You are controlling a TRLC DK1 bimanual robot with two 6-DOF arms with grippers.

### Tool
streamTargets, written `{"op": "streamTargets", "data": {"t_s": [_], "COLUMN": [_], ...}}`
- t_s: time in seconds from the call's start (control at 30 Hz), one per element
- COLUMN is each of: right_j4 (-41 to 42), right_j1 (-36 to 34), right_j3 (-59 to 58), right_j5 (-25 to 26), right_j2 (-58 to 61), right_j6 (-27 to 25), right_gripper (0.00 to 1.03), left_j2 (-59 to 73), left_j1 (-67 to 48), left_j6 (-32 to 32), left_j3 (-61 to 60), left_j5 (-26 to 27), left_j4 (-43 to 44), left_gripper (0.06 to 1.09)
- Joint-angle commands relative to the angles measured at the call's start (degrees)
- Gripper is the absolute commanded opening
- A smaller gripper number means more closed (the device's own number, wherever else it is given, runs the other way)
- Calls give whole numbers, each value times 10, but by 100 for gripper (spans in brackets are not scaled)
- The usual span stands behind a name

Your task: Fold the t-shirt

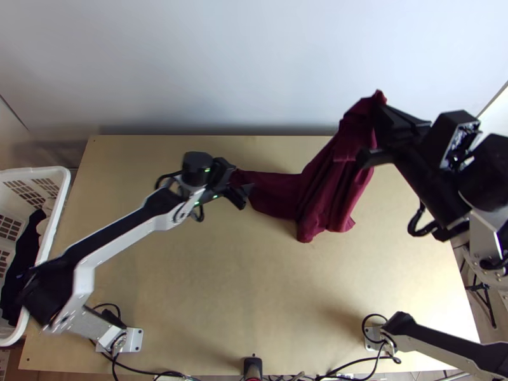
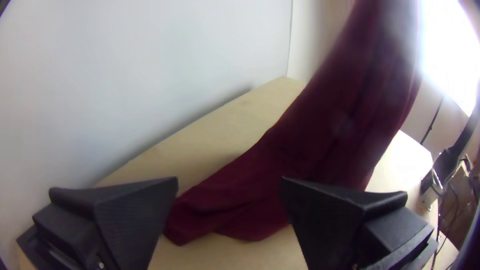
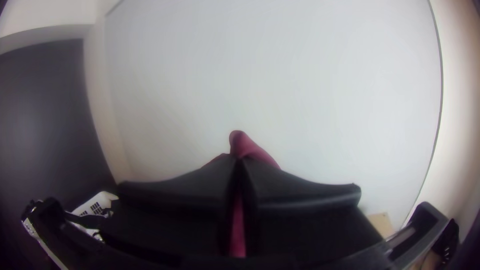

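Note:
The dark red t-shirt (image 1: 317, 184) hangs bunched from my right gripper (image 1: 380, 105), its lower part resting on the table and one end stretching toward the left arm. In the right wrist view, my right gripper (image 3: 240, 162) is shut on a bit of the t-shirt (image 3: 245, 146). My left gripper (image 1: 240, 187) is low over the table at that stretched end. Seen from the left wrist view, my left gripper (image 2: 229, 182) stands open, with the t-shirt's end (image 2: 225, 210) between and beyond its fingers; no grip on it shows.
A white basket (image 1: 60, 209) with dark and light cloth stands at the table's left edge. The pale wall (image 1: 254, 63) rises behind the wooden table (image 1: 209, 305). Cables run along the table's near edge.

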Motion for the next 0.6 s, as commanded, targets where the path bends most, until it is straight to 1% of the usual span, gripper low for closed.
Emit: {"op": "streamTargets", "data": {"t_s": [0.0,0.1,0.17,0.3,0.43,0.5,0.57], "right_j4": [-17,-18,-18,-19,-18,-17,-15], "right_j1": [-3,-8,-11,-11,-9,-8,-8], "right_j3": [-44,-48,-50,-55,-55,-53,-51], "right_j5": [-4,-4,-4,-4,-6,-6,-6], "right_j2": [-43,-47,-48,-47,-45,-44,-43], "right_j6": [3,3,3,-2,-4,-6,-10], "right_gripper": [3,3,3,3,3,3,3], "left_j2": [130,185,215,243,279,310,334], "left_j1": [-3,4,6,-2,-5,-6,-9], "left_j6": [23,26,25,27,30,43,44], "left_j3": [86,147,177,203,224,256,277], "left_j5": [1,9,23,53,77,77,77], "left_j4": [23,-6,-22,-67,-92,-134,-154], "left_gripper": [104,104,104,104,104,104,104]}}
